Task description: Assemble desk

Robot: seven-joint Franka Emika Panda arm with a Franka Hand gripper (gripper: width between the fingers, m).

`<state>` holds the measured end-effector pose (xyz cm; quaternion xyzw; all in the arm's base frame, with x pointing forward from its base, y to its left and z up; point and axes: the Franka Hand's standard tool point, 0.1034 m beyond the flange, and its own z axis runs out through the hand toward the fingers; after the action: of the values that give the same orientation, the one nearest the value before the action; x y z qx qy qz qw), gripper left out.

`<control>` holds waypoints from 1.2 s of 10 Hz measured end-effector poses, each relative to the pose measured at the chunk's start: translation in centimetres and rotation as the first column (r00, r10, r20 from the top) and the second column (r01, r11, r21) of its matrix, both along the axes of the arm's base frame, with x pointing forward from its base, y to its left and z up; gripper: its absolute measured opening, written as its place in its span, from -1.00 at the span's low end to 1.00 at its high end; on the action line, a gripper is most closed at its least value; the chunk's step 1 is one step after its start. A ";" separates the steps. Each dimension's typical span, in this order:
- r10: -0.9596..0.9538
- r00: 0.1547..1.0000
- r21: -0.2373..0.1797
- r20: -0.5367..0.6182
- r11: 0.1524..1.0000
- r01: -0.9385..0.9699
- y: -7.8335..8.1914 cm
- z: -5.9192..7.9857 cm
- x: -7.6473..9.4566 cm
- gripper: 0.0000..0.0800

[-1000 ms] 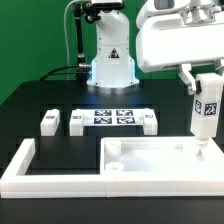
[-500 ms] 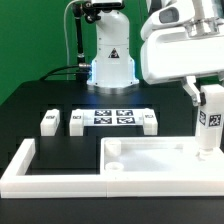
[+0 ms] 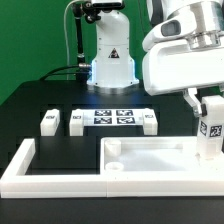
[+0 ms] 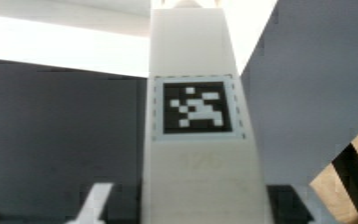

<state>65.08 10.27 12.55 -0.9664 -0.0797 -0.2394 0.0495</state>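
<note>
My gripper [image 3: 208, 108] is shut on a white desk leg [image 3: 210, 132] with a black-and-white tag, holding it upright at the exterior view's right. Its lower end stands at the near right corner of the white rimmed tabletop [image 3: 150, 157]; whether it touches there I cannot tell. In the wrist view the same leg [image 4: 197, 120] fills the middle, and my gripper [image 4: 194, 205] has one finger on each side of it. Three more legs lie on the black table: two at the left [image 3: 49, 122] [image 3: 77, 121] and one further right [image 3: 149, 121].
The marker board [image 3: 112, 118] lies flat between the loose legs. A low white fence [image 3: 20, 165] borders the front and left of the work area. The robot's base [image 3: 111, 55] stands at the back.
The arm has shifted toward the exterior view's right and down a little, carrying the leg with it. The other parts have not moved.
</note>
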 end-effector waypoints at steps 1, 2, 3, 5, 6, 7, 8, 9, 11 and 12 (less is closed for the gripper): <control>0.001 1.000 0.000 -0.002 1.000 -0.001 0.1 -0.1 -0.1 -0.27; 0.002 1.000 -0.001 -0.005 1.000 -0.002 0.2 -0.5 -0.2 -0.27; 0.002 1.000 -0.002 -0.003 1.000 -0.002 0.2 -0.8 -0.3 -0.27; -0.001 0.999 -0.007 0.053 1.000 0.001 0.3 -0.8 -0.4 -0.27; -0.005 0.996 -0.009 0.092 1.000 0.006 0.3 -0.8 -0.5 -0.27; -0.007 0.994 -0.009 0.109 1.000 0.008 0.3 -0.8 -0.5 -0.27; -0.006 0.994 -0.009 0.106 1.000 0.007 0.3 -0.8 -0.5 -0.27; -0.006 0.994 -0.009 0.106 1.000 0.007 0.3 -0.8 -0.5 -0.08; -0.006 0.994 -0.009 0.106 1.000 0.007 0.3 -0.9 -0.5 0.55; -0.006 0.994 -0.009 0.106 1.000 0.007 0.3 -0.9 -0.5 0.55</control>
<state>64.56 10.55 11.69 -0.9529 -0.0801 -0.2899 0.0398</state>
